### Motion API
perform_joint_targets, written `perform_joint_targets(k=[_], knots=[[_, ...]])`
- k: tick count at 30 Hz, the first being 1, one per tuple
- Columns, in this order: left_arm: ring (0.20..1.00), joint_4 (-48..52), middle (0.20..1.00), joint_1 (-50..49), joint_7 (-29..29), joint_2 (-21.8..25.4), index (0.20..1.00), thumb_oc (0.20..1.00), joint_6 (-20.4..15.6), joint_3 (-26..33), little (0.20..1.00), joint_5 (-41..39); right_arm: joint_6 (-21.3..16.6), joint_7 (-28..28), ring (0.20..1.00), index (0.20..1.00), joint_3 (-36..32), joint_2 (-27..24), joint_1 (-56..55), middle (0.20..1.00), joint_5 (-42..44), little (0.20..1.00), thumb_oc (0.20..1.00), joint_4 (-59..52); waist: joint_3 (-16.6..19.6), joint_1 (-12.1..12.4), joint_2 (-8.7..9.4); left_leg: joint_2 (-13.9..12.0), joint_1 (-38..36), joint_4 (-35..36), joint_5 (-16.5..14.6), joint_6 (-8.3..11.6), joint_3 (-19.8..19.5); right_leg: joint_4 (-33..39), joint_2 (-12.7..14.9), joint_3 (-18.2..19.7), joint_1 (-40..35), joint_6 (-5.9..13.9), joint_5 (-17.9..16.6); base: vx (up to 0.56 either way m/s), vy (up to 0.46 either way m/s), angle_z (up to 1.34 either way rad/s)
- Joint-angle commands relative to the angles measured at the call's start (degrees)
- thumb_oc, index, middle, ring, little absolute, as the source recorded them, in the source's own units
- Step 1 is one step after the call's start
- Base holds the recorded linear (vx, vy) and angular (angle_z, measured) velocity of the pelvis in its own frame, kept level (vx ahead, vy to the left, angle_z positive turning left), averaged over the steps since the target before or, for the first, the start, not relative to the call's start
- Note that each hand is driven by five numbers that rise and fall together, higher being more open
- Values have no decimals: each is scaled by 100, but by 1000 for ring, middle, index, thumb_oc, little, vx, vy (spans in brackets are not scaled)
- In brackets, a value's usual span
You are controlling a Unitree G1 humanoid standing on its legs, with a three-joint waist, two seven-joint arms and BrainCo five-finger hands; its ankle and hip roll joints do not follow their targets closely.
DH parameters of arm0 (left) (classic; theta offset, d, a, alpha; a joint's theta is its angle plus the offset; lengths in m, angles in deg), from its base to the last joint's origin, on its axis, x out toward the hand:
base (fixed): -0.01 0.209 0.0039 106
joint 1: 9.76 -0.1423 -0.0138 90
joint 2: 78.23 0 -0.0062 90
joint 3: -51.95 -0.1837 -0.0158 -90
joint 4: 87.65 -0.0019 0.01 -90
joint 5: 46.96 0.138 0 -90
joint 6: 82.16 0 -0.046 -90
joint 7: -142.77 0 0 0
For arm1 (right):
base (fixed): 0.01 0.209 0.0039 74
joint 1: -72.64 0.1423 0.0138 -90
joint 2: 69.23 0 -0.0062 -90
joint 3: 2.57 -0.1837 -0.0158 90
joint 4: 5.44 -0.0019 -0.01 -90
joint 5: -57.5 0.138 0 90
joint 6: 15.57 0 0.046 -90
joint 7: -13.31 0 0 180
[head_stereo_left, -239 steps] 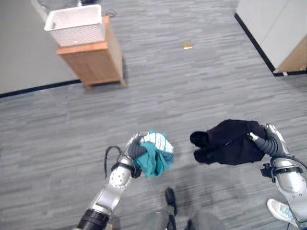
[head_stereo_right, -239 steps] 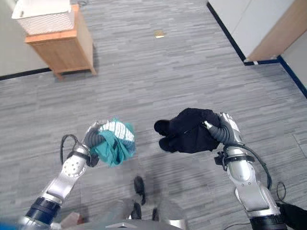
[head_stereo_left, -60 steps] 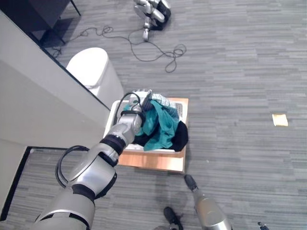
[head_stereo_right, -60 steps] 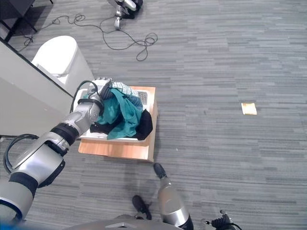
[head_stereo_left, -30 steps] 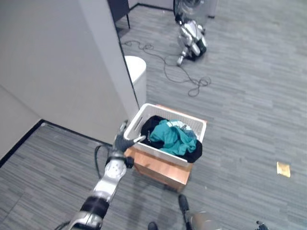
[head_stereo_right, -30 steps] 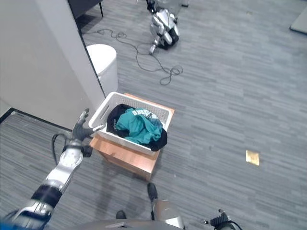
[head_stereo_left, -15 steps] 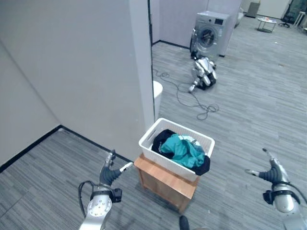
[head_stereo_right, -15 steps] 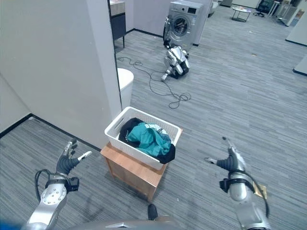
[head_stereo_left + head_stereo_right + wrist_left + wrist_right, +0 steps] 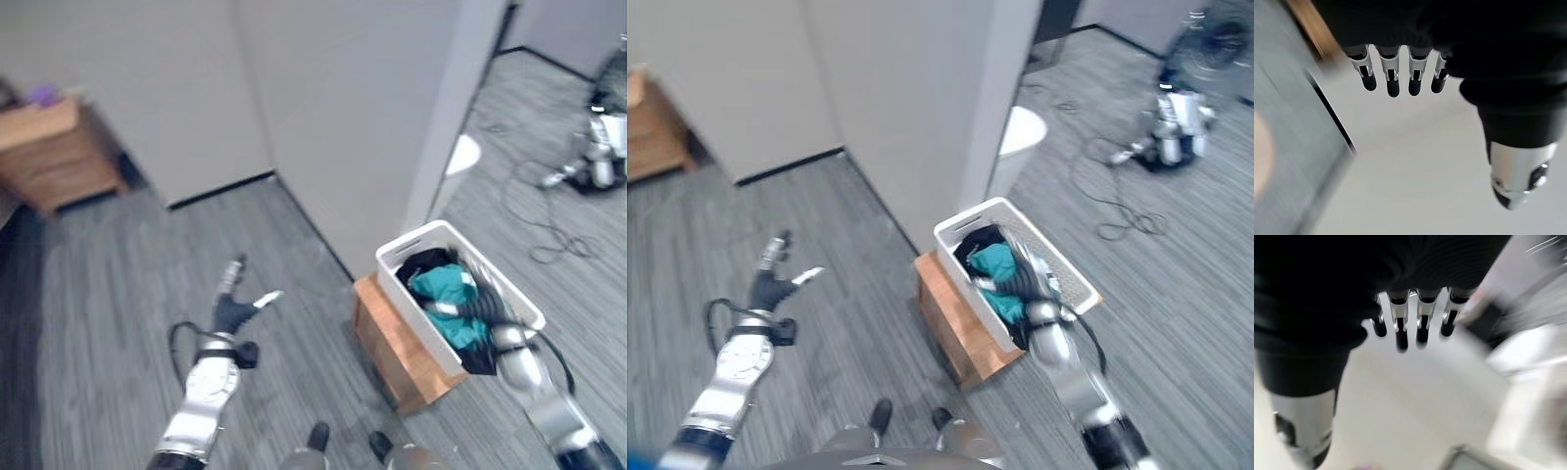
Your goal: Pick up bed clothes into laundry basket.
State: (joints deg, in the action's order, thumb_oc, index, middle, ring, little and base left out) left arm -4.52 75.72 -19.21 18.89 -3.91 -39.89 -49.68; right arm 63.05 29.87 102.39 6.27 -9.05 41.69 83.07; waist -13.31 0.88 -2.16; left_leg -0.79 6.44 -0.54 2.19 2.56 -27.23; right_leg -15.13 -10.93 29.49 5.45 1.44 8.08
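A white laundry basket (image 9: pixel 416 240) stands on a low wooden stand (image 9: pixel 387 338) beside a grey wall corner. Teal clothes (image 9: pixel 438 284) and black clothes (image 9: pixel 421 262) lie inside it. My right hand (image 9: pixel 1024 279) is over the basket's near end, well above the clothes. In the right wrist view its fingers (image 9: pixel 1400 328) are straight and hold nothing. Well left of the basket, my left hand (image 9: pixel 235 304) hangs over the carpet. Its fingers (image 9: pixel 1393 78) are spread and empty.
The grey wall (image 9: pixel 343 117) juts out right behind the basket. A wooden cabinet (image 9: pixel 49 147) stands far left. Behind the corner are a white round bin (image 9: pixel 1024 132) and, further back, another robot with a cable on the floor (image 9: pixel 1176 127).
The camera has swung left, so the whole scene has shifted. My right hand has come in from the open floor on the right to over the basket. The left hand stays open.
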Motion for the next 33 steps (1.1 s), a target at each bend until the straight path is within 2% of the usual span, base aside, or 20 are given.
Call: perform_joint_targets(k=[1, 2, 3, 4, 5, 8, 9, 11, 13, 15, 16, 17, 18, 19, 21, 22, 23, 26, 29, 33], knots=[[1000, 193, 1000, 113, 200, 91, 1000, 1000, -373, -110, 1000, -59, -192, 326, 1000, 1000, -69, -90, 34, 1000, -166, 1000, 1000, -176, -61, -43, 339, 307, 526, -16, 181, 22, 1103, 903, 540, -459, -714, 80, 212, -385, -169, 152], [1000, 151, 1000, 171, 204, 61, 1000, 1000, -353, -139, 1000, -103, -138, 388, 1000, 1000, -63, -111, 128, 1000, -171, 1000, 1000, -98, -111, -101, 369, 95, 543, -75, 11, -72, 1954, 1050, 668, -931, -643, 91, 128, -483, -226, 195], [1000, 99, 1000, 173, 196, 87, 1000, 1000, -371, -171, 1000, -112, -75, 459, 1000, 1000, -31, -61, 200, 1000, -194, 1000, 1000, -71, -123, -131, 455, -192, 417, -284, -173, -111, 2882, 1204, 909, -1521, -596, 138, 38, -336, -162, 296], [1000, 96, 1000, 130, 214, 132, 1000, 1000, -408, -177, 1000, -126, -29, 521, 1000, 1000, -31, 6, 230, 1000, -218, 1000, 1000, -105, -135, -139, 537, -370, 356, -554, -266, -71, 3349, 1381, 1107, -1969, -622, 157, -62, -302, -129, 341], [1000, 94, 1000, 126, 276, 164, 1000, 1000, -415, -182, 1000, -81, -33, 557, 1000, 1000, -66, 38, 234, 1000, -264, 1000, 1000, -183, -129, -206, 592, -502, 322, -781, -374, -14, 3580, 1513, 1275, -2307, -627, 159, -176, -186, -72, 281], [1000, 94, 1000, 125, 276, 164, 1000, 1000, -415, -182, 1000, -81, -33, 557, 1000, 1000, -66, 38, 234, 1000, -264, 1000, 1000, -183, -127, -209, 592, -502, 325, -782, -374, -14, 3577, 1513, 1275, -2309, -626, 159, -176, -106, 7, 126], [1000, -112, 1000, 62, 226, 215, 1000, 1000, -418, -106, 1000, -346, -77, 569, 1000, 1000, -321, 42, -41, 1000, -237, 1000, 1000, -292, 108, -471, 637, -1625, -684, -889, -648, 357, 5259, 1709, 1883, -4188, -834, 300, -106, -237, 69, 49], [1000, -41, 1000, -117, 107, 257, 1000, 1000, -362, -16, 1000, -424, -33, 487, 1000, 1000, -403, 32, -147, 1000, -226, 1000, 1000, -333, 226, -612, 488, -1686, -984, -341, -412, 522, 5535, 1790, 1933, -4705, -1022, 330, -137, -110, 148, 224], [1000, -39, 1000, -206, 32, 276, 1000, 1000, -298, 68, 1000, -411, -6, 434, 1000, 1000, -466, 3, -122, 1000, -259, 1000, 1000, -430, 305, -581, 400, -1450, -989, -33, -411, 494, 5256, 1736, 2063, -4886, -1115, 392, -192, 44, 272, 398], [1000, -26, 1000, -141, -7, 357, 1000, 1000, -302, 114, 1000, -375, 15, 418, 1000, 1000, -497, 20, 6, 1000, -257, 1000, 1000, -438, 289, -491, 392, -1226, -890, 142, -377, 417, 5043, 1511, 2226, -5033, -1043, 440, -244, -19, 223, 88], [1000, -24, 1000, -135, -10, 362, 1000, 1000, -299, 115, 1000, -378, 15, 416, 1000, 1000, -501, 23, 14, 1000, -255, 1000, 1000, -433, 290, -507, 402, -1205, -883, 161, -366, 405, 5026, 1486, 2247, -5049, -1030, 449, -230, -3, 287, 161], [1000, -2, 1000, -46, -62, 495, 1000, 1000, -299, 163, 1000, -329, 71, 334, 1000, 1000, -511, 71, 150, 1000, -264, 1000, 1000, -490, 278, -427, 400, -917, -908, 452, -356, 227, 4813, 1119, 2406, -5016, -943, 520, -115, -1, 252, 208], [1000, 36, 1000, 19, -83, 572, 1000, 1000, -310, 156, 1000, -288, 62, 282, 1000, 1000, -529, 89, 183, 1000, -233, 1000, 1000, -513, 253, -426, 412, -809, -880, 502, -383, 160, 4661, 951, 2439, -4886, -888, 549, -58, 1, 284, 202], [1000, 74, 1000, 77, -67, 626, 1000, 1000, -327, 141, 1000, -238, 59, 275, 1000, 1000, -543, 114, 171, 1000, -223, 1000, 1000, -517, 235, -468, 418, -717, -846, 529, -432, 92, 4493, 881, 2347, -4534, -817, 571, -14, -38, 168, 110], [1000, 162, 1000, 137, -5, 661, 1000, 1000, -369, 289, 1000, -284, 90, 265, 1000, 1000, -583, 100, 175, 1000, -217, 1000, 1000, -419, 237, -639, 394, -485, -747, 553, -332, -78, 4159, 878, 1856, -3212, -488, 580, -32, 47, 220, 163], [1000, 224, 1000, 174, 76, 687, 1000, 1000, -435, 406, 1000, -348, 99, 280, 1000, 1000, -559, 96, 237, 1000, -182, 1000, 1000, -399, 214, -645, 367, -285, -771, 553, -381, -160, 3830, 901, 1515, -2310, -387, 491, 4, 113, 159, 210], [1000, 228, 1000, 174, 76, 686, 1000, 1000, -433, 413, 1000, -348, 97, 281, 1000, 1000, -555, 97, 247, 1000, -182, 1000, 1000, -395, 217, -635, 359, -302, -751, 554, -357, -154, 3843, 904, 1496, -2296, -361, 482, -27, 113, 89, 134], [1000, 252, 1000, 286, 223, 744, 1000, 1000, -504, 513, 1000, -406, 87, 238, 1000, 1000, -473, 33, 341, 1000, -53, 1000, 1000, -318, 193, -579, 355, -107, -766, 543, -360, -210, 3398, 991, 1064, -1648, -252, 267, -54, 61, -13, 62], [1000, 362, 1000, 370, 253, 835, 1000, 1000, -516, 701, 1000, -329, 89, 162, 1000, 1000, -499, -51, 465, 1000, 43, 1000, 1000, -322, 207, -545, 427, -21, -805, 531, -411, -198, 3244, 1313, 1161, -1778, -511, 276, -197, 38, -78, 86], [1000, 401, 1000, 285, 347, 758, 1000, 1000, -641, 945, 1000, -519, 72, 49, 1000, 1000, -488, -103, 477, 1000, 203, 1000, 1000, -269, 348, -480, 441, -74, -925, 543, -462, -187, 3343, 1664, 1311, -1920, -745, 305, -312, 112, -63, 8]])
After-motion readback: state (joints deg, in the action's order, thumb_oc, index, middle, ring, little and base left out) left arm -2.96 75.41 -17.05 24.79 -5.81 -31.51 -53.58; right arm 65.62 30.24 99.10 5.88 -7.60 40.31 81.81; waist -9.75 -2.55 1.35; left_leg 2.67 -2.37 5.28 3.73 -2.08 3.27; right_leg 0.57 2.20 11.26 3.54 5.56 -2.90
